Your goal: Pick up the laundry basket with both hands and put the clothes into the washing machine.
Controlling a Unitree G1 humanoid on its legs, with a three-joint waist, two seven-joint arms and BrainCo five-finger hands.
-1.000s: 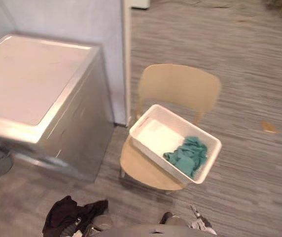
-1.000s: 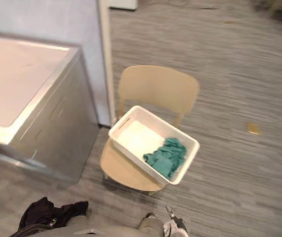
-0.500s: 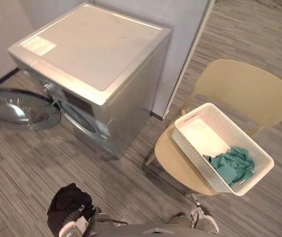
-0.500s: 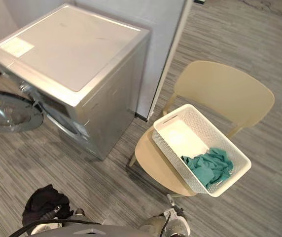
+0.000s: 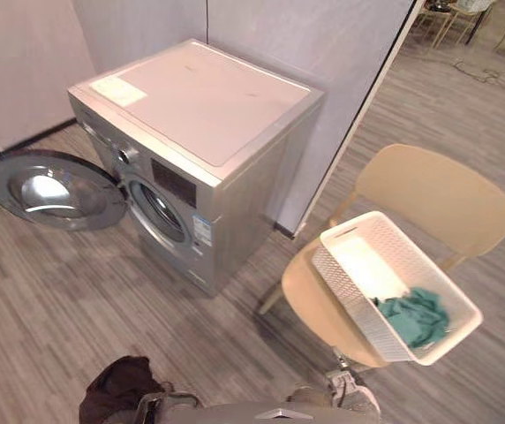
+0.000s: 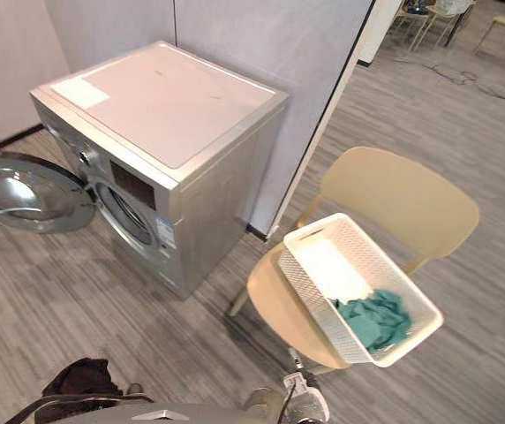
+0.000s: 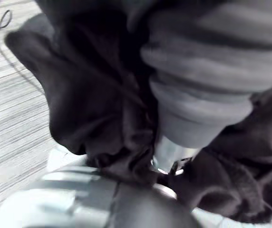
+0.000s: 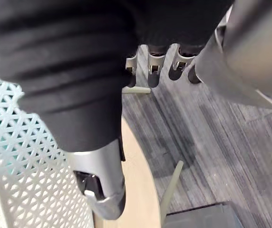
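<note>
A white plastic laundry basket with little holes [image 5: 342,281] sits on a tan chair [image 5: 438,190]. Blue-green clothes [image 5: 414,318] lie bunched at one end. The silver washing machine [image 5: 201,106] stands nearby, its round door [image 5: 54,188] wide open.

A tan chair [image 5: 438,194] stands on the grey striped floor [image 5: 49,300] — just beside a pale partition wall [image 5: 305,35].

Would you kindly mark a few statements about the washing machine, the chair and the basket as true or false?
1. The door of the washing machine stands open. True.
2. The laundry basket sits on the floor. False: it rests on the seat of the chair.
3. The clothes in the basket are teal. True.
4. Clothes fill the whole basket. False: they lie at one end, and the rest is bare.
</note>
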